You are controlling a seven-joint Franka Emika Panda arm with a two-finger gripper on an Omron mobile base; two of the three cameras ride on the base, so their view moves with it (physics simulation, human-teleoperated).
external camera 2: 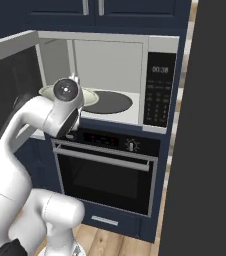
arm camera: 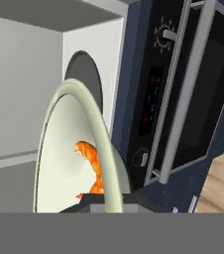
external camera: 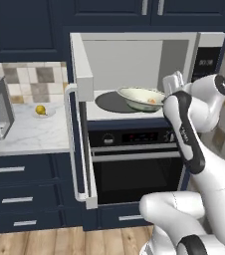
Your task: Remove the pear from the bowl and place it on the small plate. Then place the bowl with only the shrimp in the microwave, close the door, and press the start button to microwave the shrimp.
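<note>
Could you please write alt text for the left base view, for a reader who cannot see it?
The white arm's gripper holds the bowl with the shrimp by its rim in front of the open microwave. On the counter to the left, the pear sits on the small plate.

The gripper (arm camera: 106, 198) is cut off by the lower edge of the hand view, so only the dark fingertips (arm camera: 91, 198) show, pinched on the near rim of the bowl (arm camera: 64, 149); in the left base view the white wrist hides them. The shrimp (arm camera: 91, 166), just beyond the jaws, is partly masked by that rim. The bowl's far side sits behind the arm in the right base view. The small plate (external camera: 44, 114), well apart from the jaws, is too small for detail under the pear (external camera: 40, 110). The door (external camera: 84, 124) runs edge-on, its glass unseen.
</note>
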